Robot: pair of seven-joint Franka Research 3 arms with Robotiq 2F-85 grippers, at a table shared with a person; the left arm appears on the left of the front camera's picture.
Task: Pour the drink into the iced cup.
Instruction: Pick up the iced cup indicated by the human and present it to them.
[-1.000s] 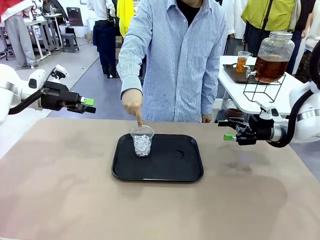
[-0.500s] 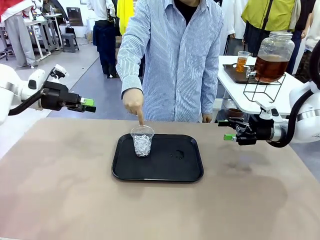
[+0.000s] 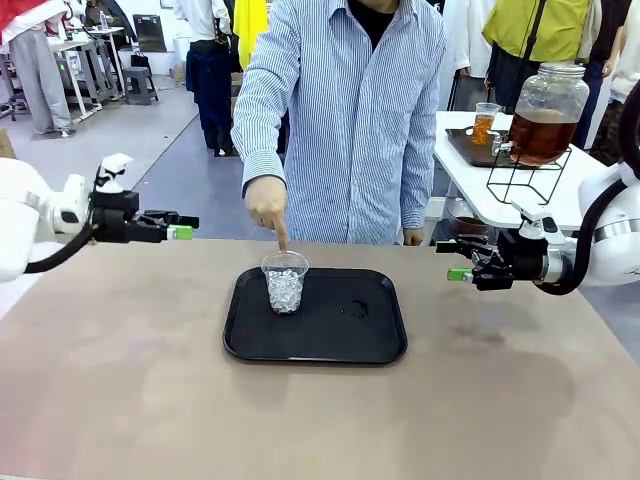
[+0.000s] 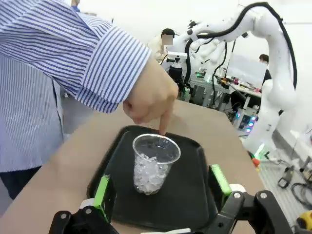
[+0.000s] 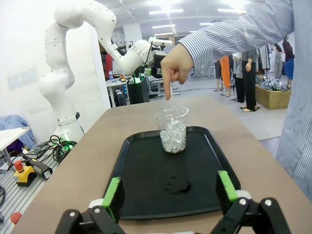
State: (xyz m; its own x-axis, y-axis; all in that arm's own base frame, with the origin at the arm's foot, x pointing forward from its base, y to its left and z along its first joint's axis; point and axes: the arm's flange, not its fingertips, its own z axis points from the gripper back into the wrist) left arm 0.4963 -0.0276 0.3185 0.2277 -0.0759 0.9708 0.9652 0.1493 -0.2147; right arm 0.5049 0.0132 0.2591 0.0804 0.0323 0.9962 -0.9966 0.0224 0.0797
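Note:
The iced cup point(image 3: 285, 283), clear plastic and filled with ice, stands on the left part of a black tray point(image 3: 330, 340). A person's hand point(image 3: 267, 205) points a finger down at its rim. Amber drink fills a big glass jar point(image 3: 543, 130) on a side table at the far right, and a small cup point(image 3: 485, 123) beside it holds some too. My left gripper point(image 3: 183, 226) hovers open, left of the tray. My right gripper point(image 3: 452, 260) hovers open to the tray's right. Both wrist views look at the cup point(image 4: 154, 165) point(image 5: 171, 128) between open green-padded fingers point(image 4: 103, 190) point(image 5: 112, 192).
A small wet patch point(image 3: 352, 309) marks the tray right of the cup. The white side table point(image 3: 470, 185) with the jar's wire stand point(image 3: 525, 175) lies beyond the table's far right corner. The person stands close behind the tray. Bare brown tabletop point(image 3: 150, 380) surrounds the tray.
My left arm has dropped lower and its gripper has rolled and sunk slightly. The right arm, the cup and the pointing hand have stayed put.

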